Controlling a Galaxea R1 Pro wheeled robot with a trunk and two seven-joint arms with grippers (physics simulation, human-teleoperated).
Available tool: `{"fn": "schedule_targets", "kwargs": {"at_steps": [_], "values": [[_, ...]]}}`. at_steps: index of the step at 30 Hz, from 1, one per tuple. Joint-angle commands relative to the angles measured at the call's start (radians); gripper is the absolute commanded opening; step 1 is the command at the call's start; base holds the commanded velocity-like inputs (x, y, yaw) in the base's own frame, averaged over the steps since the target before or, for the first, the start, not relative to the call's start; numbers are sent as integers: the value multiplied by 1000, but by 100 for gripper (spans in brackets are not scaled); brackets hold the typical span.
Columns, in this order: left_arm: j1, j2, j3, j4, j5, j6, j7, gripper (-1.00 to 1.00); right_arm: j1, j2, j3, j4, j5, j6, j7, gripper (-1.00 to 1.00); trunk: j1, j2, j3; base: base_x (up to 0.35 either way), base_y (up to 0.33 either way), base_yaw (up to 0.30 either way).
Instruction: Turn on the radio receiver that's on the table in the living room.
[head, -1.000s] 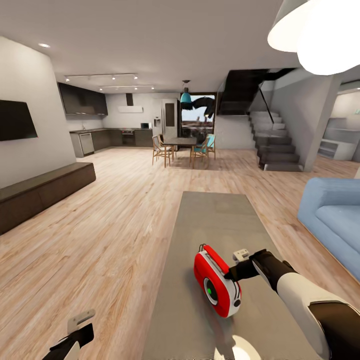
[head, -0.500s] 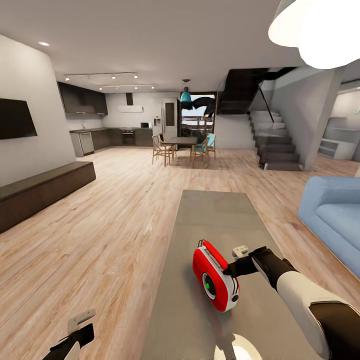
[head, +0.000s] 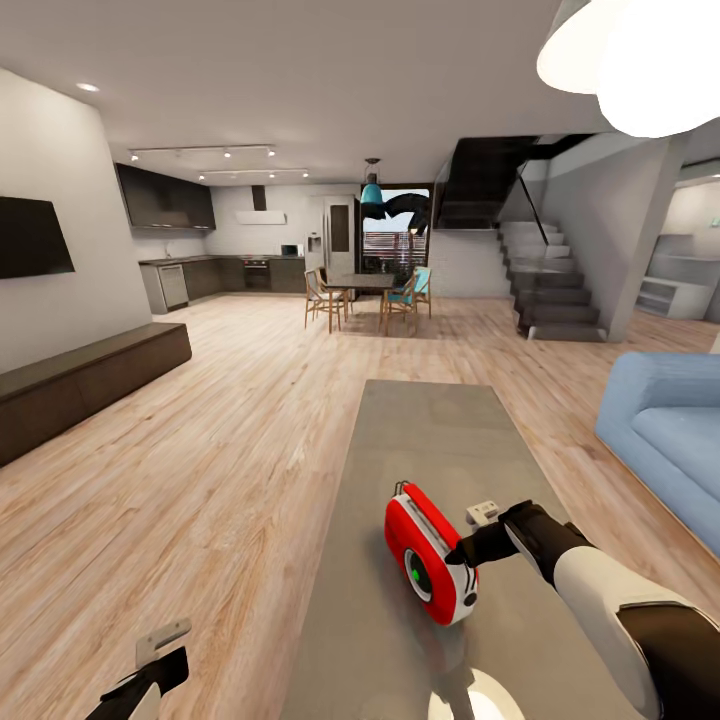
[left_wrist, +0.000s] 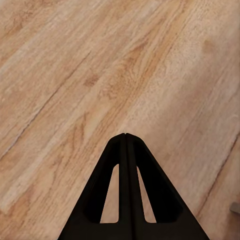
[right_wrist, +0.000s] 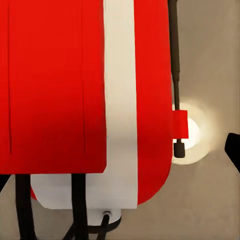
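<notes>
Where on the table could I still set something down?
The table's far half beyond the radio is bare, and so is the strip on the radio's left. The near right side is crowded by the right gripper against the radio.

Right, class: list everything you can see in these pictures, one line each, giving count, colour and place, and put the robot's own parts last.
radio receiver: 1, red with white end panel, on the table's near end
table: 1, grey, centre, running away from the robot
sofa: 1, blue, right of the table
bench: 1, dark, along the left wall
screen: 1, black, on the left wall
dining table: 1, dark, with chairs, far end
staircase: 1, grey, far right
pendant lamp: 1, white, top right
right gripper: 1, black, at the radio receiver
left gripper: 1, black, shut, over the wood floor
</notes>
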Motion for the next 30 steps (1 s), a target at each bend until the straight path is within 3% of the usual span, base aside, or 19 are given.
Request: {"fn": "schedule_targets", "kwargs": {"at_steps": [1, 14, 30], "values": [[0, 0, 0, 0, 0, 0, 0, -100, 0, 0, 0, 0, 0, 0, 0, 100, 0, 0, 0, 0, 0, 0], [0, 6, -4, 0, -3, -1, 0, -100, 0, 0, 0, 0, 0, 0, 0, 100, 0, 0, 0, 0, 0, 0], [0, 9, -8, 4, -12, -2, 0, -100, 0, 0, 0, 0, 0, -4, -2, 100, -61, 112, 50, 0, 0, 0]]}}
